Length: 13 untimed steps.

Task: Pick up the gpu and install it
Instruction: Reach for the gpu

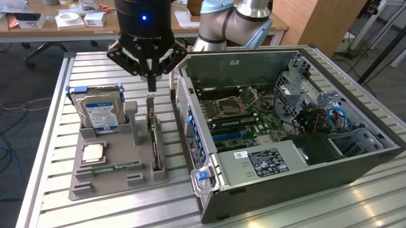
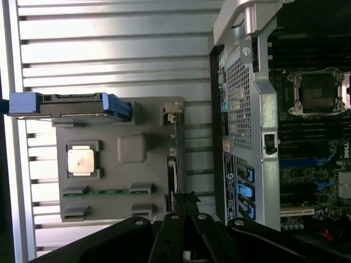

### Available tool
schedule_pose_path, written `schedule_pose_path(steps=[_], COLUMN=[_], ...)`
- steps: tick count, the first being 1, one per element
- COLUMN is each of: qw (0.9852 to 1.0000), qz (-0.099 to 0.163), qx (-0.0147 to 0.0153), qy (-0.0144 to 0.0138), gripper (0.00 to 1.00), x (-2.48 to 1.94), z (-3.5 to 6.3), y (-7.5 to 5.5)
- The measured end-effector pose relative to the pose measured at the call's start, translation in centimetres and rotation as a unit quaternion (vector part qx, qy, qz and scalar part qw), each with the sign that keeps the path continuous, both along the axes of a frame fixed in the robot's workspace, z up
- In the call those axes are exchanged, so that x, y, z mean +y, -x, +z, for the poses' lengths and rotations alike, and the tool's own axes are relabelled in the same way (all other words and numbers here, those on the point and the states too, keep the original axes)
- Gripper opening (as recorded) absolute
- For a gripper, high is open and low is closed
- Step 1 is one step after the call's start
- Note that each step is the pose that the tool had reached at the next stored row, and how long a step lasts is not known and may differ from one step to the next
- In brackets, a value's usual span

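Note:
The gpu (image 1: 154,140) stands on its edge in a slot of the grey holder (image 1: 117,178), its silver end bracket pointing up. My gripper (image 1: 151,87) hangs high above the gpu's body, towards the end away from the bracket, with its fingers shut together, the tips well clear of the gpu. In the wrist view the gpu (image 2: 173,156) shows as a thin dark strip along the holder's edge (image 2: 131,118), and my gripper (image 2: 184,198) sits over one end of it. The open computer case (image 1: 285,118) lies beside the holder, motherboard (image 1: 244,116) exposed.
The holder also carries a silver hard drive (image 1: 98,111) standing upright, a processor chip (image 1: 93,152) and a green memory stick (image 1: 115,167). The case's perforated wall (image 2: 241,104) rises close to the gpu. All rests on a slatted metal table (image 1: 82,71).

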<state>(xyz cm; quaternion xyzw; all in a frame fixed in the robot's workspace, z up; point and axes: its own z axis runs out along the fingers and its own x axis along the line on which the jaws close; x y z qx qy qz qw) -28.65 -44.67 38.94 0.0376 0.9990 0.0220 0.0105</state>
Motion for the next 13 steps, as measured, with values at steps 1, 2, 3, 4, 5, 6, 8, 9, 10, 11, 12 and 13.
schedule_pose_path(steps=[1,2,3,4,5,6,8,9,10,11,12,13], qw=[1.0,1.0,1.0,1.0,1.0,1.0,1.0,1.0,1.0,1.0,1.0,1.0], qz=[0.0,0.0,0.0,0.0,0.0,0.0,0.0,0.0,0.0,0.0,0.0,0.0], qx=[0.0,0.0,0.0,0.0,0.0,0.0,0.0,0.0,0.0,0.0,0.0,0.0], qy=[0.0,0.0,0.0,0.0,0.0,0.0,0.0,0.0,0.0,0.0,0.0,0.0], gripper=[0.1,0.1,0.1,0.1,0.1,0.1,0.1,0.1,0.1,0.1,0.1,0.1], x=[-0.13,-0.26,-0.39,-0.5,-0.59,-0.66,-0.82,-0.91,-1.0,-1.08,-1.16,-1.2], z=[0.0,0.0,0.0,0.0,-0.01,-0.01,-0.02,-0.02,-0.03,-0.03,-0.04,-0.05], y=[0.0,0.1,0.1,0.1,0.1,0.1,0.2,0.2,0.2,0.2,0.3,0.3])
